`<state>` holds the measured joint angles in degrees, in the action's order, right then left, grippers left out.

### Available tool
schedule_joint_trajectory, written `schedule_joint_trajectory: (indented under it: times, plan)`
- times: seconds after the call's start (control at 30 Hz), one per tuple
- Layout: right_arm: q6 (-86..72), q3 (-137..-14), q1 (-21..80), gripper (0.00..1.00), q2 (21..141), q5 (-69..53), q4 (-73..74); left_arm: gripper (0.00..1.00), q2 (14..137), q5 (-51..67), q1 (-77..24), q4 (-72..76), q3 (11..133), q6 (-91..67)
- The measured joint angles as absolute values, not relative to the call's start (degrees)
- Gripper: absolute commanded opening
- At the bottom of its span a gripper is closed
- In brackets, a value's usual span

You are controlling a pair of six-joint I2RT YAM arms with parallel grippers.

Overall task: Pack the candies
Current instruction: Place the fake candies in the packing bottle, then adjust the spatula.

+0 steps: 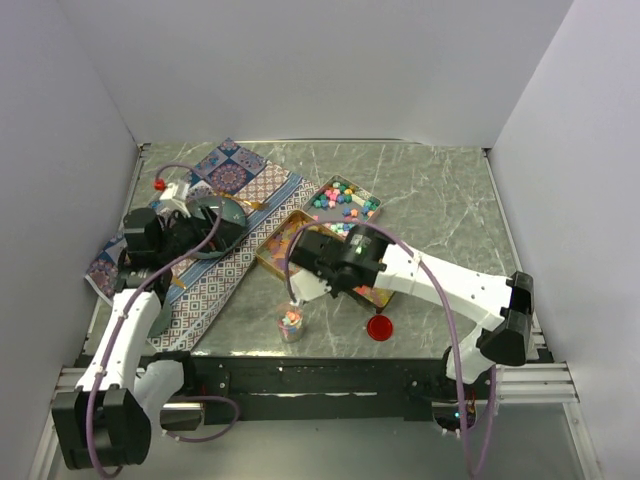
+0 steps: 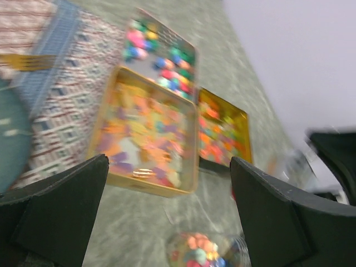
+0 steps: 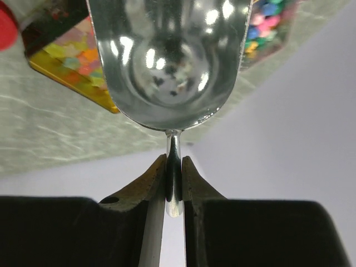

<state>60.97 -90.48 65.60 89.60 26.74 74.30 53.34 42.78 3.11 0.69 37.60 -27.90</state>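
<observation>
Steel scoop point(image 3: 172, 67), handle clamped lengthwise between right jaws, bowl pointing away, left jaws wide apart, candies point(image 1: 343, 198) nearby.

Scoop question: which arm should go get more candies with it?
Probably the right arm. The right gripper is shut on the metal scoop by its handle, close beside the tins of candies. The left gripper is open and holds nothing.

Open lane is the bare grey marble tabletop point(image 1: 440, 190) along the back and right. The middle's clogged: gold square tins point(image 1: 272, 250) with the white right arm point(image 1: 450, 290) slung across them. The right gripper point(image 3: 174, 167) is pinching a shiny metal scoop point(image 3: 169, 61) by the small clear jar point(image 1: 290, 325). A red round disc point(image 1: 380, 327) sits near the front edge, with a gap between it and the jar.
</observation>
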Motion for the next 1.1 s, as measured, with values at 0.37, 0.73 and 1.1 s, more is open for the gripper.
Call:
schedule_joint_trajectory:
  times: [0.37, 0.73, 1.1]
  plan:
    - [55.46, -93.21, 54.96, 0.0, 91.61, 14.63, 69.49, 0.96, 64.51, 51.35, -5.5, -1.67, 42.0, -23.27]
    - [48.56, -106.87, 54.46, 0.0, 103.55, 11.05, 65.78, 0.94, 77.73, 52.53, -10.24, -3.22, 52.77, -21.47]
    - [45.54, -103.24, 50.54, 0.0, 95.68, 1.17, 57.8, 0.93, 86.32, 52.62, -11.07, -3.16, 56.27, -22.94]
